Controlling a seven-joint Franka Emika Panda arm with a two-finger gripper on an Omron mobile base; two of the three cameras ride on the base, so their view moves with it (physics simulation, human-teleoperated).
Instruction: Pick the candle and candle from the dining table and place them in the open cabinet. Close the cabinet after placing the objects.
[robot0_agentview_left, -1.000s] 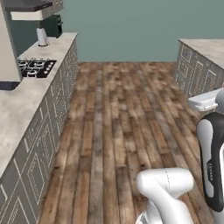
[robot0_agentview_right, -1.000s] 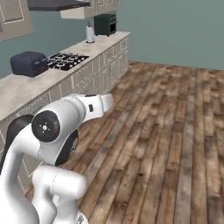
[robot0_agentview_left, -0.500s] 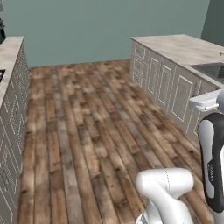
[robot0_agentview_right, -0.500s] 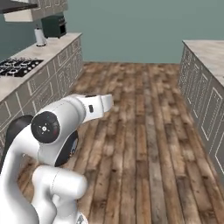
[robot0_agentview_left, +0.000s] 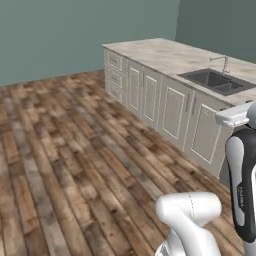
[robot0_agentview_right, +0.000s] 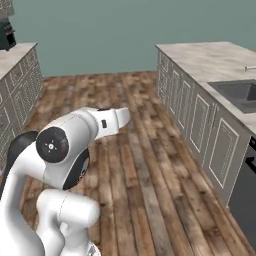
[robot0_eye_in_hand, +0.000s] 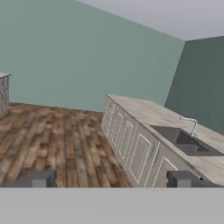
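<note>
No text, label, brand, number or sign can be read. The dark section of the robot arm (robot0_agentview_left: 245, 195) carries a small pale marking running along it, but it is too blurred and small to make out.

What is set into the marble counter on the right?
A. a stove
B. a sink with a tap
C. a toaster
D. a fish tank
B: a dark sink with a thin silver tap behind it sits sunk into the marble counter, above the cream cupboards.
</note>
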